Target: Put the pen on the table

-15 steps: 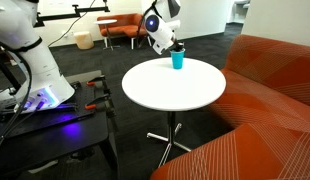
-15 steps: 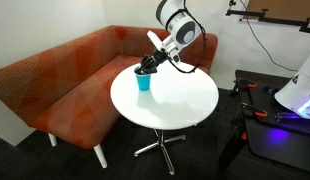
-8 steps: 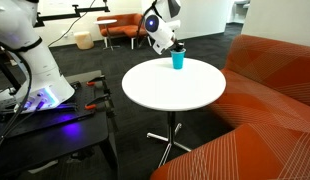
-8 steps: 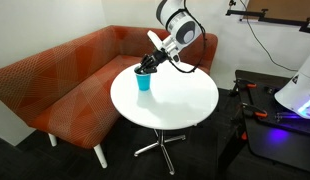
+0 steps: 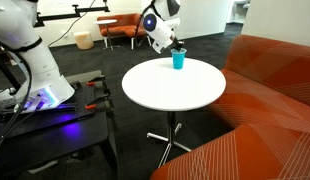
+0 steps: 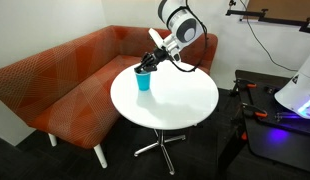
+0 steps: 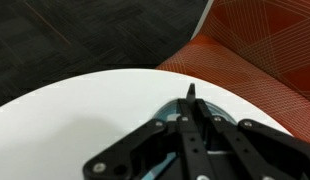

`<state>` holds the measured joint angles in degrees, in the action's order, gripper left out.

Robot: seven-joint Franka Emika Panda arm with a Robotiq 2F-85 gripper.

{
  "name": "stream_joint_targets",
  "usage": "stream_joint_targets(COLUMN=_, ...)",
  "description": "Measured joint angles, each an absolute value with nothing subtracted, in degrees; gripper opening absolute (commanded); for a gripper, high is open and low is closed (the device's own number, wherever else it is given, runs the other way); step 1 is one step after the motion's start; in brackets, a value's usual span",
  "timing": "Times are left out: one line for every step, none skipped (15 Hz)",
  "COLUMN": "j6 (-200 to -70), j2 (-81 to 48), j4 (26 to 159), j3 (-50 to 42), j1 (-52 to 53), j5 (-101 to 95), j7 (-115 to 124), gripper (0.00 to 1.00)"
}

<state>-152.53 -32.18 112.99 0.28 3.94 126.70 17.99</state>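
Observation:
The cyan cup [image 5: 178, 60] stands near the far edge of the round white table [image 5: 165, 92], and both show in the other exterior view too (cup [image 6: 143, 81], table [image 6: 175, 100]). My gripper [image 5: 172, 46] [image 6: 151, 64] hangs just above the cup's mouth. In the wrist view the fingers [image 7: 192, 106] are pressed together over the cup [image 7: 167, 109], with the thin dark tip of the pen [image 7: 191, 92] sticking out between them. The rest of the pen is hidden by the fingers.
An orange sofa [image 6: 65, 80] [image 5: 265, 110] curves round one side of the table. A dark bench with the robot base [image 5: 40, 80] and cables [image 6: 280, 105] stands beside the table. The floor is dark carpet.
The gripper has lifted slightly above the cup, still shut. The cup and table have not moved.

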Motion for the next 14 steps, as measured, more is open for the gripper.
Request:
stream_joint_targets(j6=-152.5, j2=-31.7, j4=113.4, j3=0.3, j1=3.9, j5=127.6, j7=17.0, gripper=0.03)
stream_joint_targets(j6=-152.5, j2=-31.1, j4=113.8, j3=0.3, j1=3.9, j5=128.5, j7=16.0, gripper=0.03)
stream_joint_targets(j6=-152.5, j2=-30.5, j4=114.3, j3=0.2, j1=3.9, j5=129.5, j7=14.9, gripper=0.03)
stream_joint_targets(j6=-152.5, j2=-29.9, j4=114.8, j3=0.2, j1=3.9, j5=130.3, j7=13.9, gripper=0.03)
stream_joint_targets(j6=-152.5, j2=-29.2, j4=115.5, j3=0.2, j1=3.9, j5=131.3, j7=12.8, gripper=0.03)
stream_joint_targets(j6=-152.5, j2=-28.4, j4=116.1, j3=0.2, j1=4.0, j5=132.3, j7=11.7, gripper=0.03)
stream_joint_targets(j6=-152.5, j2=-27.6, j4=116.9, j3=0.2, j1=4.0, j5=133.3, j7=10.4, gripper=0.03)
stream_joint_targets(j6=-152.5, j2=-26.6, j4=117.7, j3=0.2, j1=4.0, j5=134.3, j7=9.2, gripper=0.03)
stream_joint_targets(j6=-152.5, j2=-25.6, j4=118.7, j3=0.1, j1=4.0, j5=135.3, j7=7.9, gripper=0.03)
stream_joint_targets(j6=-152.5, j2=-24.5, j4=119.7, j3=0.1, j1=4.0, j5=136.2, j7=6.8, gripper=0.03)
stream_joint_targets(j6=-152.4, j2=-23.4, j4=120.7, j3=0.1, j1=4.0, j5=137.1, j7=5.7, gripper=0.03)
stream_joint_targets(j6=-152.4, j2=-22.3, j4=121.7, j3=0.1, j1=4.0, j5=137.9, j7=4.5, gripper=0.03)
stream_joint_targets(j6=-152.3, j2=-21.1, j4=122.7, j3=0.0, j1=4.0, j5=138.7, j7=3.3, gripper=0.03)
stream_joint_targets(j6=-152.2, j2=-20.0, j4=123.7, j3=-0.1, j1=4.0, j5=139.4, j7=2.0, gripper=0.03)
